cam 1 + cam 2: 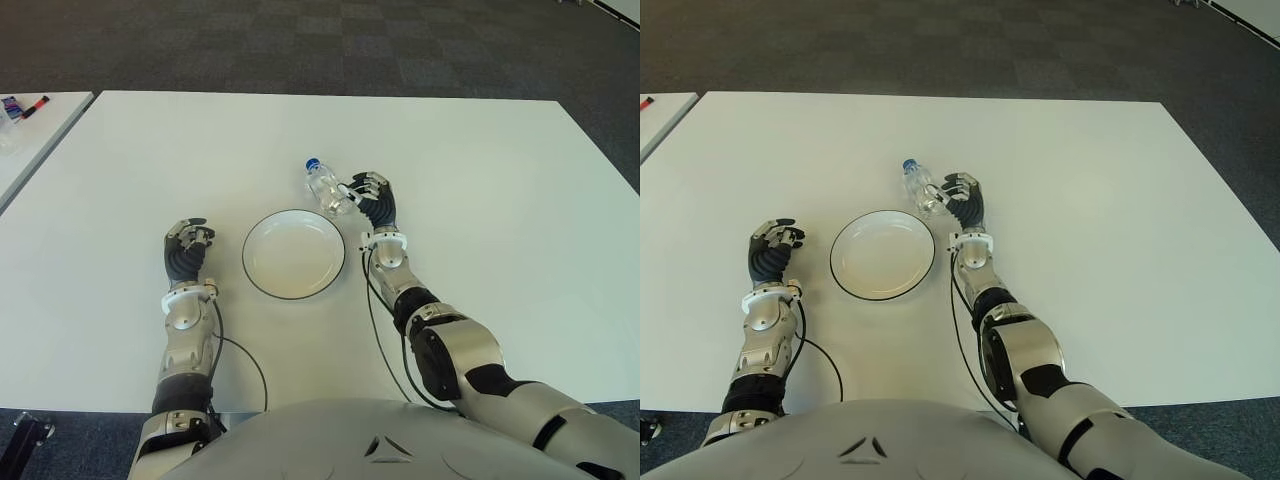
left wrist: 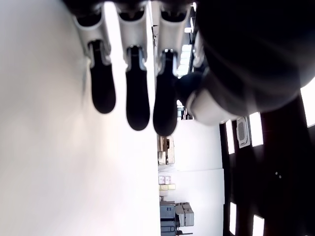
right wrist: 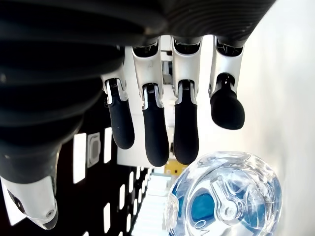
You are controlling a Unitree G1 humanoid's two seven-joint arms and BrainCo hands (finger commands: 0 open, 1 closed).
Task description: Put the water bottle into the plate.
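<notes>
Table (image 1: 480, 160): broad, flat, matte white top, dark carpet beyond its far edge. A second white surface (image 1: 30, 130) shows at the robot's far left, cut off by the frame, with small items on it too tiny to identify.

Plate (image 1: 294, 254): round, shallow, smooth white with a thin dark rim, sitting on the table between the two forearms; nothing in it.

Right hand (image 1: 375, 202): just past the plate's far right edge, beside the bottle. The wrist view shows its black-padded fingers (image 3: 155, 132) partly curled, a little apart, gripping nothing; the bottle base sits just below the tips, and whether any pad touches it cannot be told.

Left hand (image 1: 187, 245): on the plate's left side, apart from it. Fingers (image 2: 138, 98) partly curled side by side, holding nothing.

Water bottle (image 1: 328, 189): clear ribbed plastic, small blue cap, lying tilted on the table just beyond the plate's far right rim, cap pointing away from the robot. Its base end is partly hidden behind the right hand.
</notes>
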